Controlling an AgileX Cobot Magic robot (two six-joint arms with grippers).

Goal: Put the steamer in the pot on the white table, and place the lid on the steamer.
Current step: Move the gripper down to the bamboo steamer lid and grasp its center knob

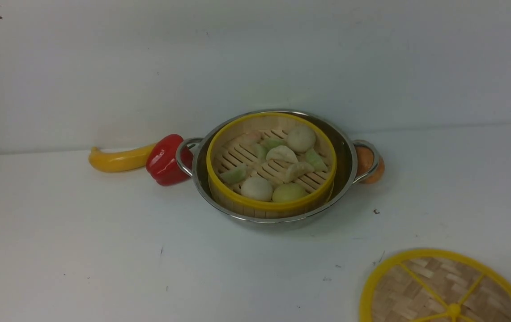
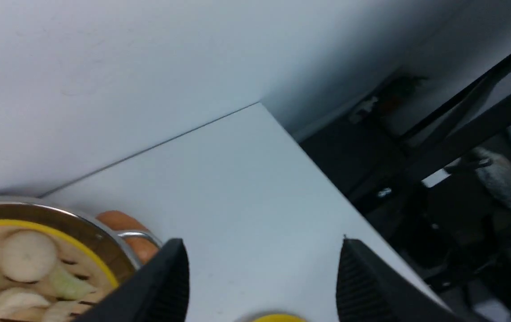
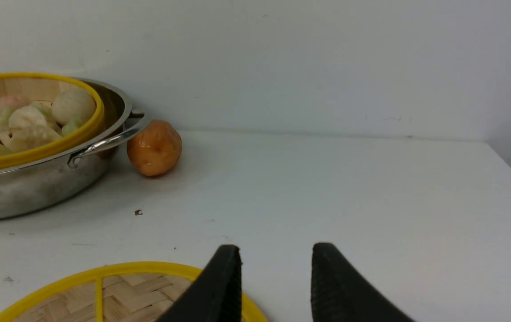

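Bamboo and steel sit together near the back wall: the steamer (image 1: pixel 273 206) rests inside the pot (image 1: pixel 346 163). Its yellow rim stands just above the steel edge, and it is uncovered, with pale buns and dumplings (image 1: pixel 282 154) on its slatted floor. The lid (image 1: pixel 439 295) lies flat on the white surface (image 1: pixel 103 250). It is well apart from the pot, nearer the robot and on its right, and the lower edge of the front view cuts it off.

Both grippers show only in their own wrist views. The right gripper (image 3: pixel 275 279) hangs well above the surface, its dark fingers parted by a moderate gap. Only bare white shows between them, so it holds nothing. The lid lies lower down: one finger overlaps the lid's yellow rim in the picture, though they do not touch. The pot and steamer stand well off, on the same side as the lid.

The left gripper (image 2: pixel 262 281) stands wide and empty over bare surface, in a blurred picture. The pot and steamer lie beyond one of its fingers. A sliver of yellow shows at the picture's edge between the fingers, too little to identify.

A red pepper (image 1: pixel 164 159) sits against the pot's left handle, with a yellow banana (image 1: pixel 119 159) beside it. An orange fruit (image 1: pixel 370 166) sits against the right handle.
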